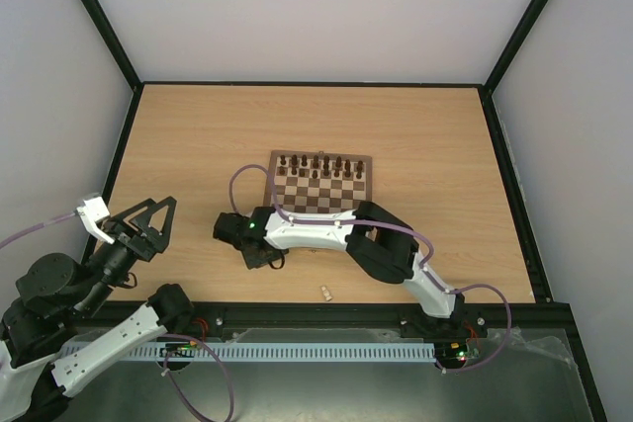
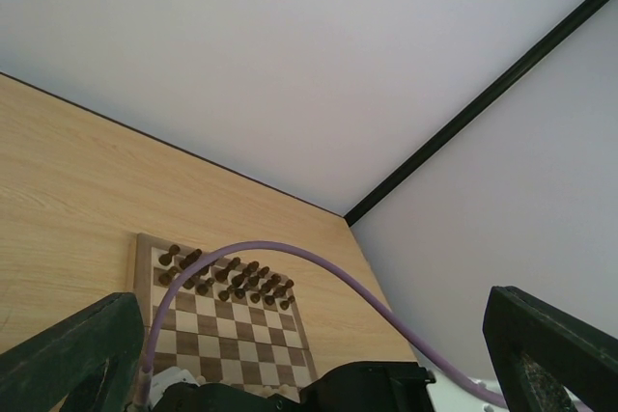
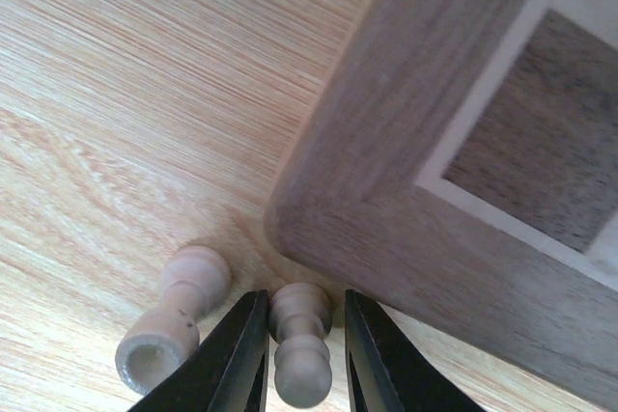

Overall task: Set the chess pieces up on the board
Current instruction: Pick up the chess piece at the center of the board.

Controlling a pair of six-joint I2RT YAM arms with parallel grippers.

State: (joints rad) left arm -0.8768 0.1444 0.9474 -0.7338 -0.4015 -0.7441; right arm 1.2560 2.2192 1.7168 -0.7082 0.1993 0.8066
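Step in hand, judged from the gripper: picking a pale piece off the table for the near side of the board.

Right gripper (image 3: 304, 301) is low at the near-left corner of the square wooden chessboard with light and dark checkered squares (image 3: 435, 190). Its jaws are narrowed around a small pale cream turned wooden chess piece (image 3: 301, 344), which lies on its side on the light wood-grain table (image 3: 145, 94), just beside the board frame. Both black fingers (image 3: 241, 354) sit on either side of it with a gap still showing, not yet a pinch.

A 2nd pale wooden piece (image 3: 176, 320) lies right next to it, hollow base toward the camera. It is close to 1 finger; cannot tell if they touch.

In the top view, a 3rd pale piece (image 1: 324, 293) sits alone on the table nearer the arm bases, well apart from the board. Dark brown wooden chess pieces (image 1: 318, 164) fill the 2 far rows. No pale pieces show on the visible squares, but the right arm hides part of the near edge.

Left gripper (image 1: 163, 221) is off to the left over the table, jaws spread wide, holding nothing.

Judgement: dark side set, pale side barely begun.

Next move calls for:
- A clean lift that clears the board frame without dragging the 2nd piece.
- Turning the piece upright, since it is lying down.
- Setting it base-down on a near-row square.

Likely risks are the tiny round piece slipping or tipping on release.
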